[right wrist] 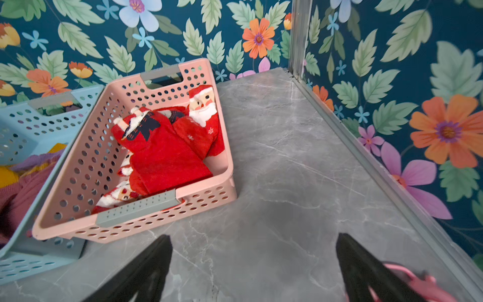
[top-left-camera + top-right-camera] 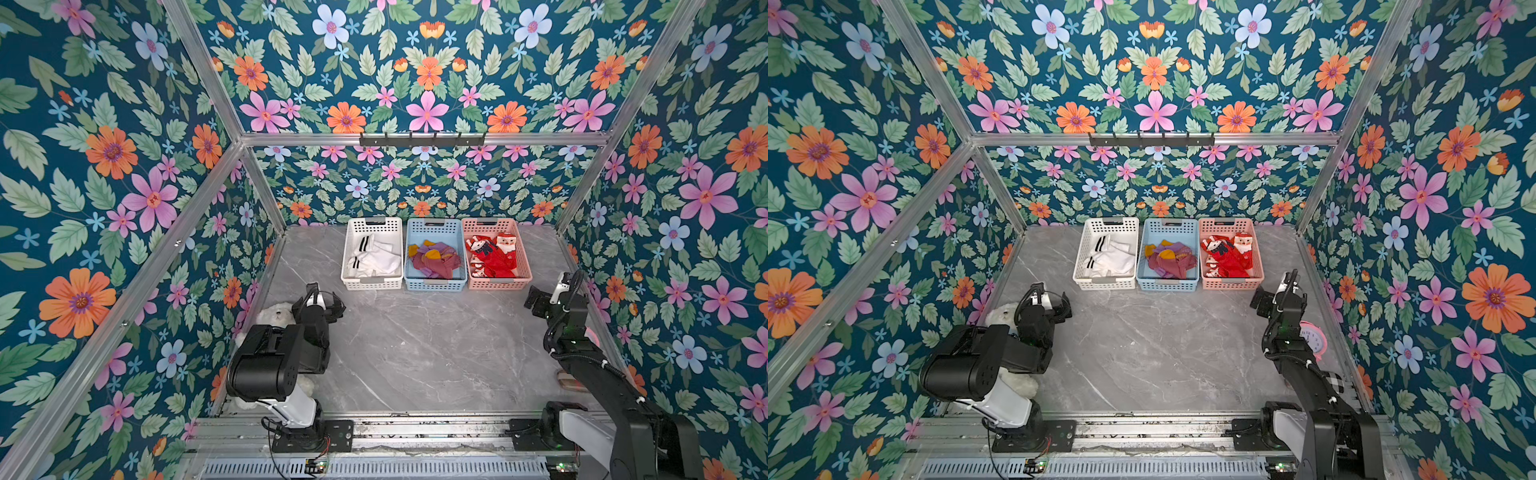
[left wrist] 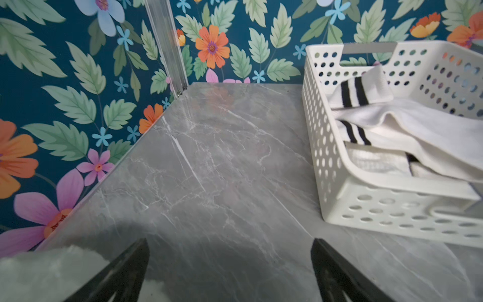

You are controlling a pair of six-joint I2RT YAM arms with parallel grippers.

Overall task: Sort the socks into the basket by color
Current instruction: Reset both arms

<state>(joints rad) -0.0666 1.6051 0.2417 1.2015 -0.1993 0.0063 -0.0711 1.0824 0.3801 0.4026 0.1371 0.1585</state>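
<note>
1. Both hands are empty. The left gripper [image 3: 230,243] and right gripper [image 1: 253,236] have jaws spread wide, with only bare table [image 2: 415,353] between them.
2. The socks sit sorted at upper centre in both top views: white socks [image 2: 376,259] in the white basket [image 2: 372,284], maroon socks [image 2: 436,262] in the blue basket [image 2: 434,286], red socks [image 2: 496,259] in the pink basket [image 2: 498,284]. No sock shows on the table, so another grab would likely pull a sorted one out.
3. The bear [image 2: 276,313], left of centre, lies against the left arm. A sweep could drag it, or it could be mistaken for white laundry.
4. The clock [image 2: 1312,338], at right, stands just beside the right arm, where a swing could topple it.
5. One red sock rides up near the pink basket's rim, so a bump might spill it.
</note>
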